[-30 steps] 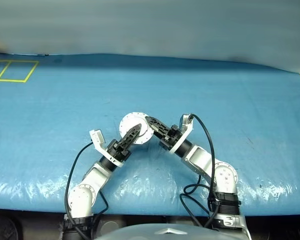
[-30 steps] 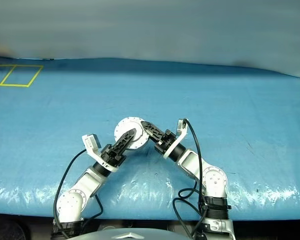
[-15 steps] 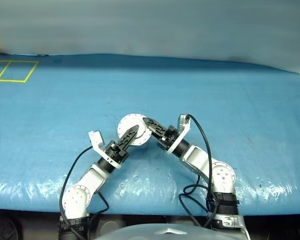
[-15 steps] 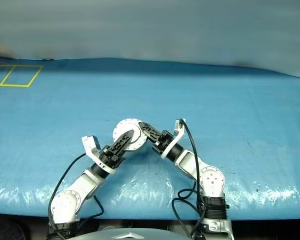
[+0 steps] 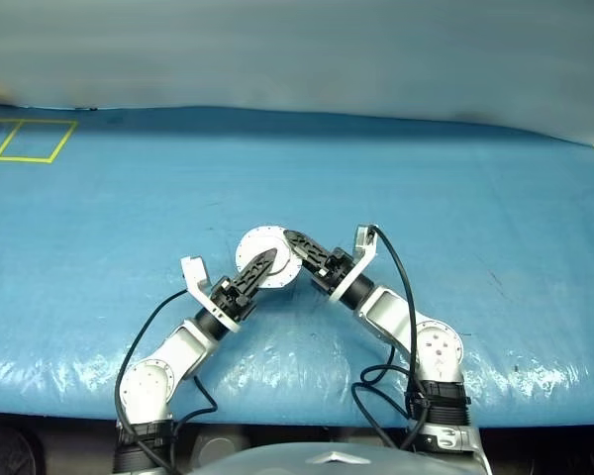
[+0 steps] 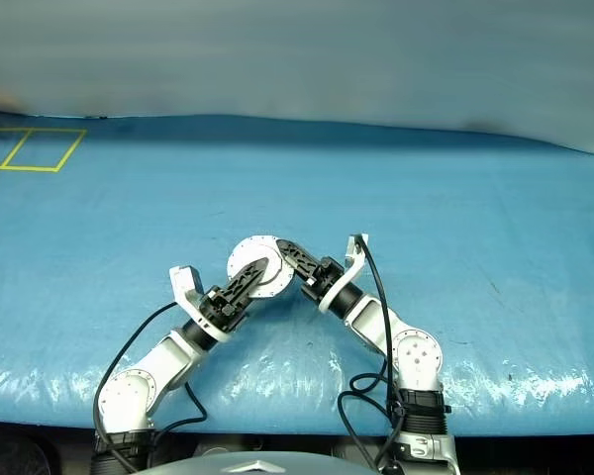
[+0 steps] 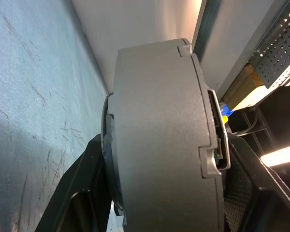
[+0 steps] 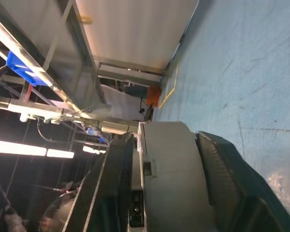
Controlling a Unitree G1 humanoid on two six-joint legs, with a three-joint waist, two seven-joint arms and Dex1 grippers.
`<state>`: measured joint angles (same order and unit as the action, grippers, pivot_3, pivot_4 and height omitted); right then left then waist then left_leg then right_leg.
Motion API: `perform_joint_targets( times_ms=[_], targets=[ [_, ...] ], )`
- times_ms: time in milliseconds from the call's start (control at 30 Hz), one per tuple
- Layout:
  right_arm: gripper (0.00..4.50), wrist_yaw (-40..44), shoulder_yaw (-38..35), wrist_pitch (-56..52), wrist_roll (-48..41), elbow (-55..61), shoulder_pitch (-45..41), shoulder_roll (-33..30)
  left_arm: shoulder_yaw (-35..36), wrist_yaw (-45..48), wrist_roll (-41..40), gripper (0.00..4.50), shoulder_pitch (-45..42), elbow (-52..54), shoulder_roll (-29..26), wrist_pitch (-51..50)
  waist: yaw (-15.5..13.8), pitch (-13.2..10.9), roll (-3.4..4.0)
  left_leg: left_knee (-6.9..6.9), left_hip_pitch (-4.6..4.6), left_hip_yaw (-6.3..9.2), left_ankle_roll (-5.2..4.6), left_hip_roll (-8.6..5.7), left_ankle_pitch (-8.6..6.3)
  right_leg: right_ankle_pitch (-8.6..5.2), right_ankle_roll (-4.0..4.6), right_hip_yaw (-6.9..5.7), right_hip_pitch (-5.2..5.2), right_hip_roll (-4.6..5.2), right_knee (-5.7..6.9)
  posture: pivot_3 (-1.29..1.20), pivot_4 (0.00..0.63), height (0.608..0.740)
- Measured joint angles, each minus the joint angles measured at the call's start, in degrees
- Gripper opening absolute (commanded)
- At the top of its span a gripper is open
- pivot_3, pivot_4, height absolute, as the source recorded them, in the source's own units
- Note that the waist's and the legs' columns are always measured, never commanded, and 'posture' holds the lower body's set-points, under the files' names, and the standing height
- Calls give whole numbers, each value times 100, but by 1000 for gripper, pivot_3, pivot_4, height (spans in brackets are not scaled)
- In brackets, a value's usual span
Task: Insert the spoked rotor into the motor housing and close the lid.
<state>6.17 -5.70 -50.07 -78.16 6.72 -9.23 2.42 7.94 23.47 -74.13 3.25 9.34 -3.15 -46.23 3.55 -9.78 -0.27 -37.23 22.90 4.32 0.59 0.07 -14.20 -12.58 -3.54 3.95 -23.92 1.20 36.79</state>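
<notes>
The motor housing (image 5: 269,255) is a round silver disc held above the blue table between both grippers. My left gripper (image 5: 258,267) comes in from the lower left and is shut on it. In the left wrist view the grey housing (image 7: 159,135) stands edge-on, with a black finger (image 7: 82,193) against each side. My right gripper (image 5: 299,243) meets the housing's right edge. In the right wrist view the housing body (image 8: 169,169) is edge-on, with a thin plate, the lid (image 8: 140,159), lying flat against it. The spoked rotor is hidden.
A blue tarp covers the table (image 5: 455,198), which stretches wide on all sides. A yellow taped square (image 5: 28,141) marks its far left corner. Black cables (image 5: 396,267) loop from both wrists near the table's front edge.
The left wrist has rolled a little around the housing, and the left elbow has drifted left. The housing stays at about the same spot between the grippers.
</notes>
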Motion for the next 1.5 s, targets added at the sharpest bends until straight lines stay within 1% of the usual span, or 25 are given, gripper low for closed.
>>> perform_joint_targets(
  times_ms=[33,233,300,367,500,600,767,967,1033,1133,1233,1267,1433,1500],
  targets=[
    [3202,5,-1,-6,-3,0,0,0,-1,-16,14,2662,-2,0,1,5,1,0,0,0,0,0,0,0,0,0,0,1,0,0,0,0,150,740],
    [3202,-5,-96,-33,-105,-2,-10,21,46,-67,218,2662,-211,-24,27,104,-6,0,0,-2,0,0,0,-1,0,0,1,0,1,0,1,0,150,740],
    [3202,-24,-110,-25,-100,-1,-21,22,88,-114,323,2662,-336,-26,38,276,0,0,0,-2,0,0,0,0,0,0,1,1,0,0,1,0,150,740],
    [3202,-41,-106,-11,-68,4,-34,21,300,-256,384,2662,-478,-27,47,509,13,0,0,-2,-2,0,0,2,0,2,-1,1,0,-2,2,0,150,740],
    [3202,-138,-157,182,228,35,-77,-37,1010,-484,564,2662,-645,-87,-85,1087,-2,0,0,1,0,4,1,6,0,5,-1,-3,-2,-7,3,0,150,740],
    [3202,-171,-202,237,387,37,-74,-127,1291,-481,692,2662,-739,-187,-177,1359,-32,0,-1,1,3,5,1,-8,0,9,-1,-2,1,5,1,0,150,740],
    [3202,-91,-121,226,629,189,-46,-301,1412,-574,1072,2662,-947,-655,-235,1579,-62,0,-3,-5,4,7,1,-20,0,17,-10,0,7,16,-4,0,150,740],
    [3202,22,84,255,1036,330,81,-355,1389,-732,1872,2662,-1239,-1671,-348,1821,-60,0,-4,-5,2,10,1,-20,1,18,-10,-2,6,13,1,0,150,740],
    [3202,67,128,256,1133,344,116,-368,1363,-726,2045,2662,-1382,-1789,-330,1918,-69,2,-7,-7,2,12,2,-20,1,22,-8,-3,10,14,1,0,150,740],
    [3237,117,195,257,1254,423,126,-352,1300,-683,2222,3345,-1439,-1824,-304,1929,-67,2,-7,-9,0,11,3,-20,2,24,-13,-1,11,14,1,0,150,740],
    [3237,120,196,263,1363,461,135,-341,1235,-590,2347,4299,-1479,-1803,-272,1961,-86,4,-4,-10,-13,12,3,-21,2,23,-15,-2,22,15,2,0,150,740],
    [3237,123,197,263,1378,462,147,-334,1217,-607,2387,4463,-1491,-1785,-268,1967,-96,4,-3,-9,-20,12,4,-20,3,18,-23,-2,27,14,3,0,150,740],
    [3237,186,195,262,1475,501,180,-315,1304,-979,2642,4463,-1522,-1752,-293,2137,-28,7,-2,-9,-36,4,9,-11,13,20,-20,1,32,8,7,0,150,740],
    [3237,240,192,263,1498,516,206,-315,1461,-1144,2751,4463,-1515,-1756,-432,2267,30,7,-3,-9,-38,-1,9,2,14,25,-13,2,29,-3,8,0,150,740]
  ],
)
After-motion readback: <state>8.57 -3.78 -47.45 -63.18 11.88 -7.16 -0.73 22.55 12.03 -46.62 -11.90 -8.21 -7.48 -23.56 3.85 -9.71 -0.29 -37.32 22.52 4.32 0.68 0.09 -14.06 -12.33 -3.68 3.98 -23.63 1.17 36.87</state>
